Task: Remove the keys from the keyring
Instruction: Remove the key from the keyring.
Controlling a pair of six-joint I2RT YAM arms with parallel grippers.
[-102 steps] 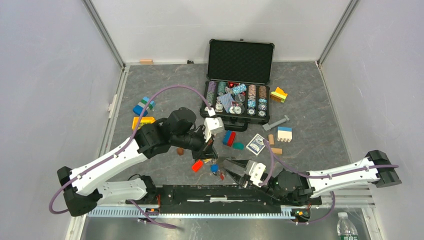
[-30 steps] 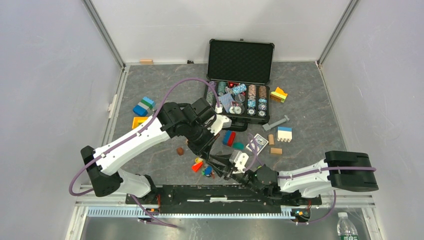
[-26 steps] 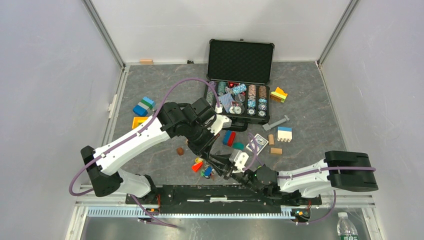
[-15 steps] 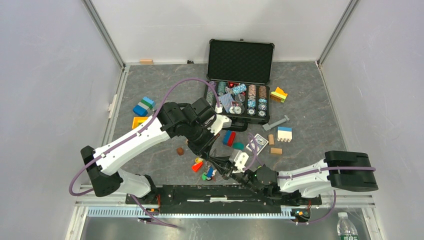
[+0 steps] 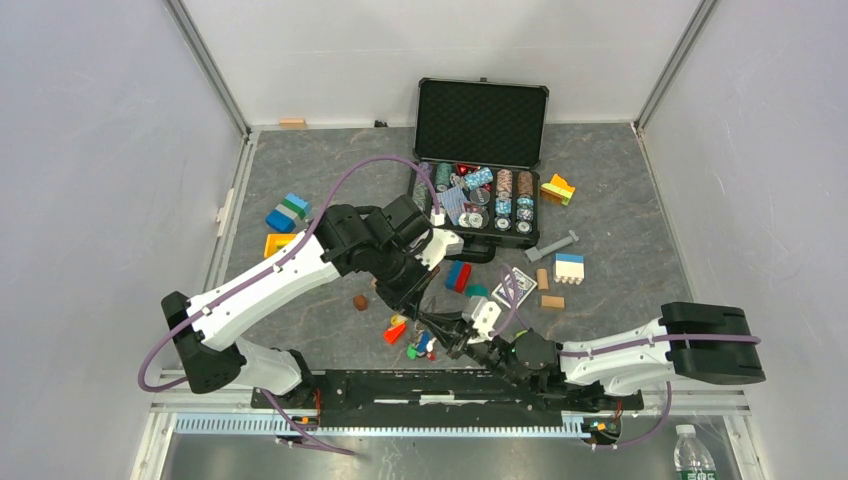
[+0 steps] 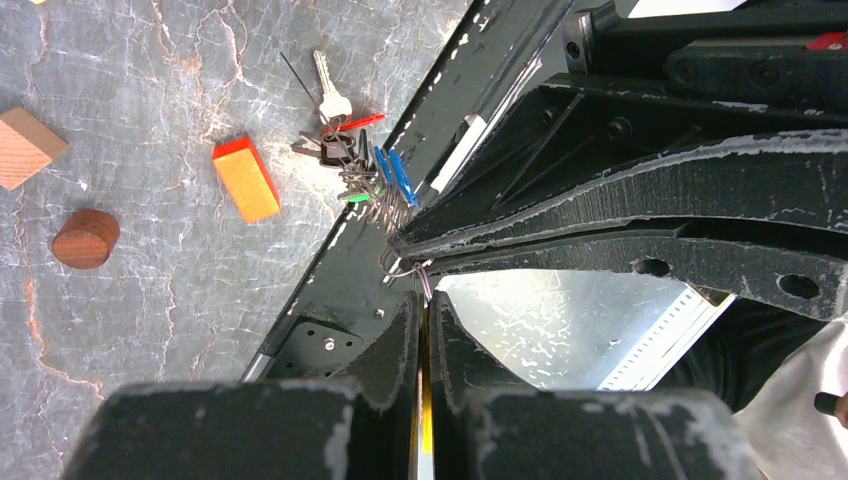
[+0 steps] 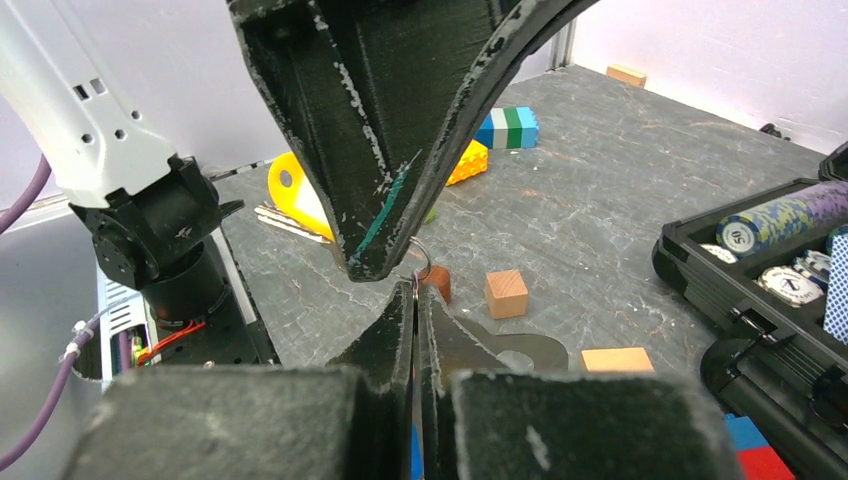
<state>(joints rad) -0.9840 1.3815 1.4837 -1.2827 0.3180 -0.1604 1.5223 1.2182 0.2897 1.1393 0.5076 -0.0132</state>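
While both pincers were clamped on the keyring (image 6: 404, 268), the keys (image 6: 365, 175) hung from it in one bunch.
The left gripper (image 6: 422, 305) and the right gripper (image 7: 415, 290) met tip to tip above the near edge of the table (image 5: 620, 250). Each was closed tight on the thin wire ring, which showed as a small loop between the fingertips. Blue, red and green heads and one bare silver key dangled beneath, beside the black base rail (image 6: 330, 300), near an orange block (image 6: 245, 180) and a round wooden piece (image 6: 85, 238). Whether the lowest key touched the table could not be told. An open poker chip case (image 5: 482, 120) sat further back.
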